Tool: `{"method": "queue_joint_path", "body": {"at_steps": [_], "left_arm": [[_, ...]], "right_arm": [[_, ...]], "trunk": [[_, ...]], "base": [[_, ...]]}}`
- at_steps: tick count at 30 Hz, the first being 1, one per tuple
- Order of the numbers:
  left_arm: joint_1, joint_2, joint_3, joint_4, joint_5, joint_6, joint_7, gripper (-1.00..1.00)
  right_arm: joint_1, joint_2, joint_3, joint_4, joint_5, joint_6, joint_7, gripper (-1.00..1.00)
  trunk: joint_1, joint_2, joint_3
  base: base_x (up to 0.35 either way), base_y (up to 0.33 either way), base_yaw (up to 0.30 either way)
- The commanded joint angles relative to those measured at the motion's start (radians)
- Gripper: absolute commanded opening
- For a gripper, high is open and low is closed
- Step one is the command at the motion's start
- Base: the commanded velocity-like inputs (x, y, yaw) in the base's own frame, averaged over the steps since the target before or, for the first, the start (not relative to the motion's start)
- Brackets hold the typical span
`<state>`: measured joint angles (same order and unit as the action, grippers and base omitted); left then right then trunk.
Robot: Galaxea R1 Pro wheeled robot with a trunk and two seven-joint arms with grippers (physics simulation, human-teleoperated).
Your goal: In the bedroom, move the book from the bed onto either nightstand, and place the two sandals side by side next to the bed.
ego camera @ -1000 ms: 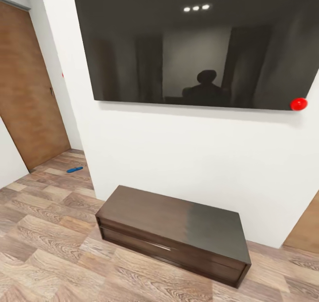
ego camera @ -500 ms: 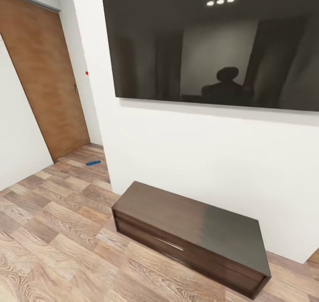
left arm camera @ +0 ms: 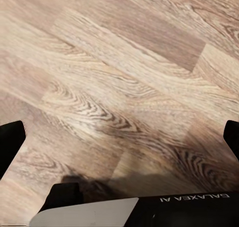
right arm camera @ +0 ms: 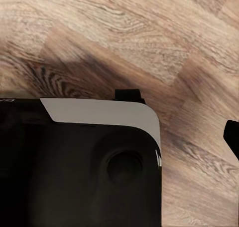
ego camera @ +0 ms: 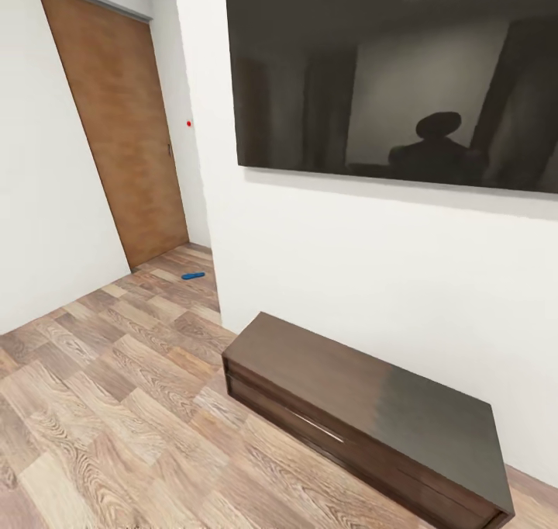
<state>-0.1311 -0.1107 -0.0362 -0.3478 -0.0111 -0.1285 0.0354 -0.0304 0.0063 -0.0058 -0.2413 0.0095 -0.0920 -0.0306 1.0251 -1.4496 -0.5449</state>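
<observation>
One blue sandal (ego camera: 193, 276) is seen lying flat on the wood-plank floor (ego camera: 101, 405), near the foot of a brown door (ego camera: 124, 126) and just past the corner of the white wall (ego camera: 349, 273). It lies alone; its partner, the book, the bed and a nightstand are not to be made out from here.

Nearer the camera, a long dark low cabinet (ego camera: 364, 413) stands against that wall, under a large dark wall screen (ego camera: 387, 71).

Left pincer (left arm camera: 119, 137): two dark fingertips are seen at opposite edges of the wrist view, spread wide, nothing but floorboards between them. Right pincer: one fingertip (right arm camera: 232, 137) is seen over bare floor; how wide it is spread cannot be told, and nothing is seen held.

Judgement on progress: no part of the task appears done. The sandal is well apart from the robot and is yet to be approached, picked up and paired beside the bed; the book move is also left.
</observation>
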Motion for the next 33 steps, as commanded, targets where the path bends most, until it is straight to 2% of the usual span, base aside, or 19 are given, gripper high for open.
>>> {"method": "queue_joint_path", "body": {"at_steps": [1, 33], "left_arm": [[-0.001, 0.000, -0.004, 0.001, -0.001, -0.003, 0.004, 1.00], [-0.001, -0.001, -0.004, 0.001, -0.003, -0.003, 0.004, 1.00]], "right_arm": [[0.000, 0.000, 0.000, 0.000, 0.001, -0.003, -0.003, 1.00], [0.000, 0.000, 0.000, 0.000, 0.001, -0.003, -0.003, 1.00]], "trunk": [[0.000, 0.000, -0.002], [0.000, 0.000, -0.031]], "base": [[0.000, 0.000, 0.252], [0.000, 0.000, 0.252]]}}
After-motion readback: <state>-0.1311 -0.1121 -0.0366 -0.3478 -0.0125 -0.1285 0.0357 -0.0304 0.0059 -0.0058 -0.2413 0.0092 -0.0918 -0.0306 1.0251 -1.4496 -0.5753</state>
